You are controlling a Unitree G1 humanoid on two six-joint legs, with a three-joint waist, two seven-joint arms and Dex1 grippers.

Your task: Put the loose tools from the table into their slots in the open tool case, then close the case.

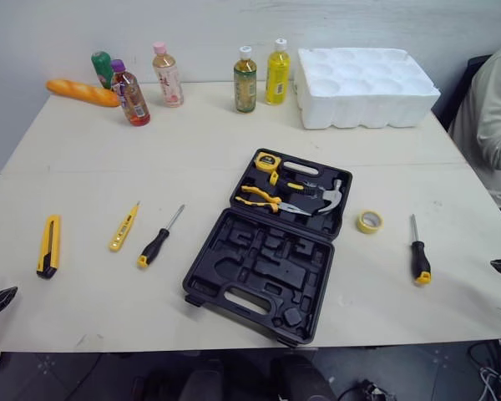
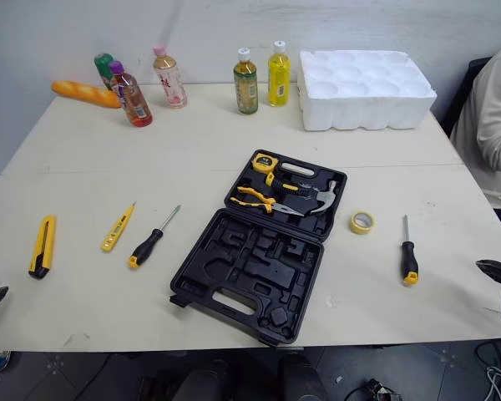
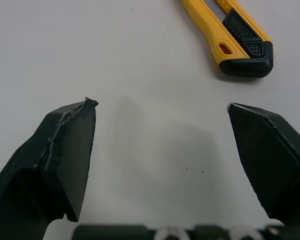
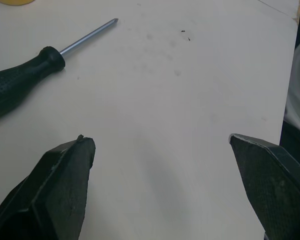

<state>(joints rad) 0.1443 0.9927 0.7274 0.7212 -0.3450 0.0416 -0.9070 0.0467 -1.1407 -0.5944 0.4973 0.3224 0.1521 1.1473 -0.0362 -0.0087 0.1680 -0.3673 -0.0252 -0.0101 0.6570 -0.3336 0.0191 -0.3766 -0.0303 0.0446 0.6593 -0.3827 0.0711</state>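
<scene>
My left gripper [image 3: 160, 112] hangs over the bare table [image 1: 92, 159] at the lower left of the head view, its two black pads spread wide with nothing between them. The utility knife [image 1: 48, 245] is the loose tool nearest to it. It lies just up and to the right of the gripper in that frame, its long axis running almost straight up and down the picture. In the left wrist view its black butt end sits past my fingertips, toward the upper right. So I judge the coming move to be a short reach forward and inward, with the wrist turned so the pads close across the knife's narrow width, not along it.

My right gripper [image 4: 160, 140] is likewise parted and empty, at the right edge of the head view. The right screwdriver [image 1: 419, 255] lies to its left, shaft pointing toward the top of the frame (handle toward me).

The tool case [image 1: 234, 276] lies open in the middle of the frame, well apart from both arms, its near half all empty slots.

I count five loose tools: one knife, one yellow tester [image 1: 123, 226], two black-handled screwdrivers (the left screwdriver [image 1: 154, 246] is left of the case) and one tape roll [image 1: 369, 221]. Three more sit in the far half: tape measure [image 1: 267, 160], pliers [image 1: 263, 199] and hammer [image 1: 327, 199].
</scene>
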